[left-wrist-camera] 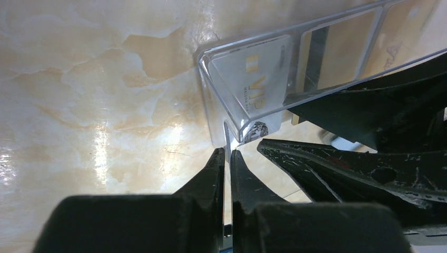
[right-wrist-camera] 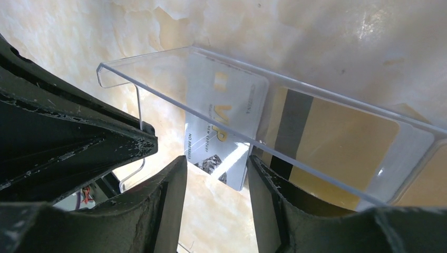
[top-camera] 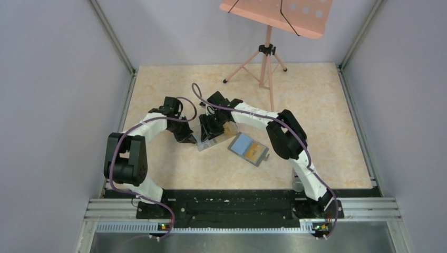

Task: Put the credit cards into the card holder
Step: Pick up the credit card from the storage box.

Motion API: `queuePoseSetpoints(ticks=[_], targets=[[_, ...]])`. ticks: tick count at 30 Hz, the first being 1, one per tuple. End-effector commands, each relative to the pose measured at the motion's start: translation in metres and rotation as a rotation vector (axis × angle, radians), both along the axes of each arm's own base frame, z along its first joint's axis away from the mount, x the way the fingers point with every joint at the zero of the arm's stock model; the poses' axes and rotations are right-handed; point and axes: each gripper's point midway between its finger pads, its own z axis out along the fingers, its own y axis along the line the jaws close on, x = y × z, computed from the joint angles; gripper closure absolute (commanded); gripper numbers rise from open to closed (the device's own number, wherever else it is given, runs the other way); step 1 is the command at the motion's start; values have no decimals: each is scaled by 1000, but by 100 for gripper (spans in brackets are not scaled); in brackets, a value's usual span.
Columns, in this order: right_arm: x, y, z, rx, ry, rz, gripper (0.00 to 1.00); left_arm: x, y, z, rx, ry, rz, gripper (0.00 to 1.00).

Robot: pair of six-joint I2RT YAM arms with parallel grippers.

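Table [top-camera: 327,105]: beige marble pattern, grey walls [top-camera: 52,79] on three sides. Pink music stand [top-camera: 269,47] at far edge. Clear box [top-camera: 213,141] at centre holds white card [right-wrist-camera: 221,110] and yellow cards [right-wrist-camera: 337,142]. Left hand [left-wrist-camera: 226,153] pinches the box wall. Right hand [right-wrist-camera: 217,163] is spread around the white card, grip unclear. Holder [top-camera: 241,143] lies right of the box, long axis far-left to near-right, with orange card [top-camera: 255,153] on it.

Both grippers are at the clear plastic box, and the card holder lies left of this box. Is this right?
Not quite: the top external view shows the card holder lying right of the clear plastic box. The left gripper and right gripper are indeed at the box.
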Motion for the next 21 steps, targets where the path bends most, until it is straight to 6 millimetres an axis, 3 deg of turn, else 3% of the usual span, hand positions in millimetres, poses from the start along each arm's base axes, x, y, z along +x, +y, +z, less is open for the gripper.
queuePoseSetpoints(ticks=[1, 8, 12, 16, 21], targets=[[-5, -11, -19, -100, -23, 10, 52, 2, -11, 6, -39, -35, -29, 100], [8, -22, -26, -183, -78, -26, 47, -1, -11, 5, -35, -28, -35, 100], [1, -20, -34, -176, -32, -9, 48, 1, -12, 6, -43, -30, -37, 100], [-10, -12, -38, -139, 37, 18, 48, 2, -13, 8, -48, -36, -39, 100], [-23, 8, -26, -21, 114, 55, 51, 2, -14, 9, -56, -37, -40, 100]])
